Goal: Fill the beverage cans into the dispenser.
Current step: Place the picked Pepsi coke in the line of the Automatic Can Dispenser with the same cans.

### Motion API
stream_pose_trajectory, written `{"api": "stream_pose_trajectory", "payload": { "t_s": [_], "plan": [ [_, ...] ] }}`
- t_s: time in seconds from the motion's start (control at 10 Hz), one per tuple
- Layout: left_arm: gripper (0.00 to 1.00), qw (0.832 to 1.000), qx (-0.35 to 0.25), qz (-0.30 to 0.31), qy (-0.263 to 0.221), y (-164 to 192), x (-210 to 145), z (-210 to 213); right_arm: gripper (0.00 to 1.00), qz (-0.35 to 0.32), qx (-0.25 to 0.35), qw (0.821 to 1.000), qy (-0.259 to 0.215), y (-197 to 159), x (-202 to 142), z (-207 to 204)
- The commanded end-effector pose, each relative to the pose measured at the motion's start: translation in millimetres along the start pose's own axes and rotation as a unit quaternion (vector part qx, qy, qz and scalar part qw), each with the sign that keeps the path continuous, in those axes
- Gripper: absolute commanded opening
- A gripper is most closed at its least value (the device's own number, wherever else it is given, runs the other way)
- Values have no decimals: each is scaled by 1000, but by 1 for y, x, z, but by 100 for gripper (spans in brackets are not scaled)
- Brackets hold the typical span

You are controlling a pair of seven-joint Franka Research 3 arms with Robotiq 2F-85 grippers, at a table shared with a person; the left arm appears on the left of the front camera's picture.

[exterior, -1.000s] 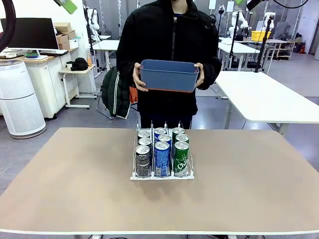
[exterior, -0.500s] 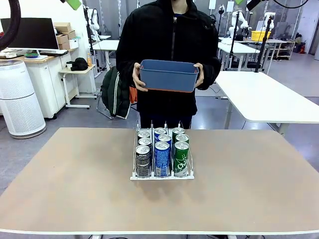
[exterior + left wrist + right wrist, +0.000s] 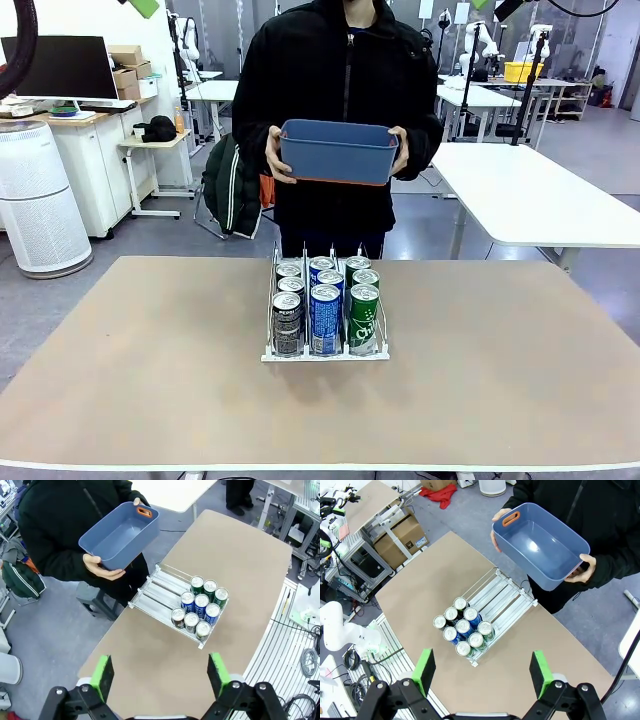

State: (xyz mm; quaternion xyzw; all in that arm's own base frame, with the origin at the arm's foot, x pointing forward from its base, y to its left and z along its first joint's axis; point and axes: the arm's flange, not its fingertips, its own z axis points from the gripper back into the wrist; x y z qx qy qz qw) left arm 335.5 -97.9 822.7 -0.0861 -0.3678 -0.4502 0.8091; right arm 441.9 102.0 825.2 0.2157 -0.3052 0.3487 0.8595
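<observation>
Nine cans (image 3: 199,611), one dispenser (image 3: 165,592), one blue bin (image 3: 120,534).
Three black/grey, three blue-and-white, three green-and-white (one colour per lane), all ahead of both wide-open pincers.

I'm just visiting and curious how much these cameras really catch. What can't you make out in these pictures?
- Front view: the blue bin's inside, hidden by its near wall; the wrist views show it empty.
- Front view: the rear beverage cans, mostly hidden by the front ones in the dispenser.
- Wrist views: print on the cans, too small to read.
- Left gripper and right gripper: bases cut off by the bottom edge.
</observation>
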Motion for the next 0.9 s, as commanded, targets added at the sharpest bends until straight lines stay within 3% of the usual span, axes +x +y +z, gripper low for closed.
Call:
{"api": "stream_pose_trajectory", "payload": {
  "t_s": [0.0,0.8],
  "plan": [
    [100,1000,-3,0,-3,0,0,1,100,1,4,1000,-1,0,-1,0],
    [100,1000,-3,0,-3,0,0,1,100,1,4,1000,-1,0,-1,0]
  ]
}}
